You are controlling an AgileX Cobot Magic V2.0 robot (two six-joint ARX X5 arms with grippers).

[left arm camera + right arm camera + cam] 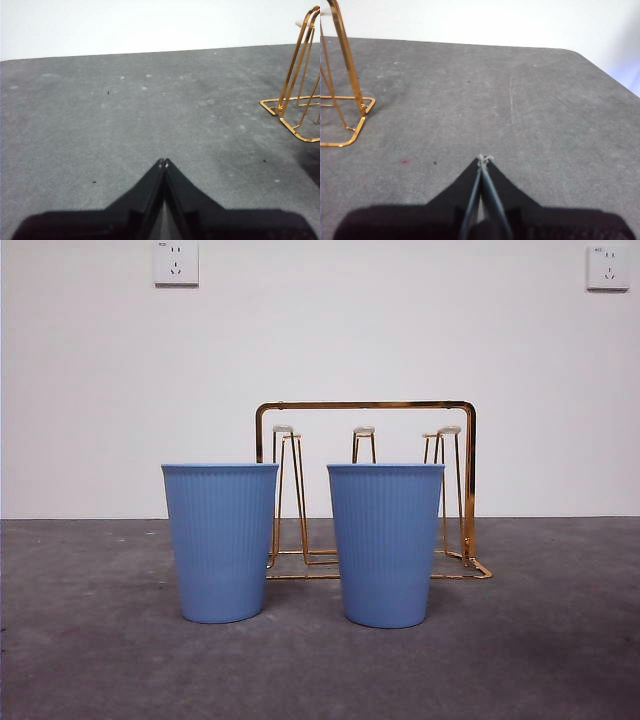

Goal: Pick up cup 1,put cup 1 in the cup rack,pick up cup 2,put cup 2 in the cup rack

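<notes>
Two blue ribbed tumblers stand upright on the grey table in the front view, one on the left (220,540) and one on the right (385,545). No speck shows on either, so I cannot tell which is cup 1 and which is cup 2. The gold wire cup rack (365,405) stands right behind them, its prongs bare. A corner of the rack shows in the left wrist view (283,106) and in the right wrist view (348,60). My left gripper (163,162) is shut and empty over bare table. My right gripper (484,159) is shut and empty too. Neither arm shows in the front view.
The grey table (540,640) ends at a white wall with two sockets (176,262). The right wrist view shows the table's far corner and edge (580,55) on the side away from the rack.
</notes>
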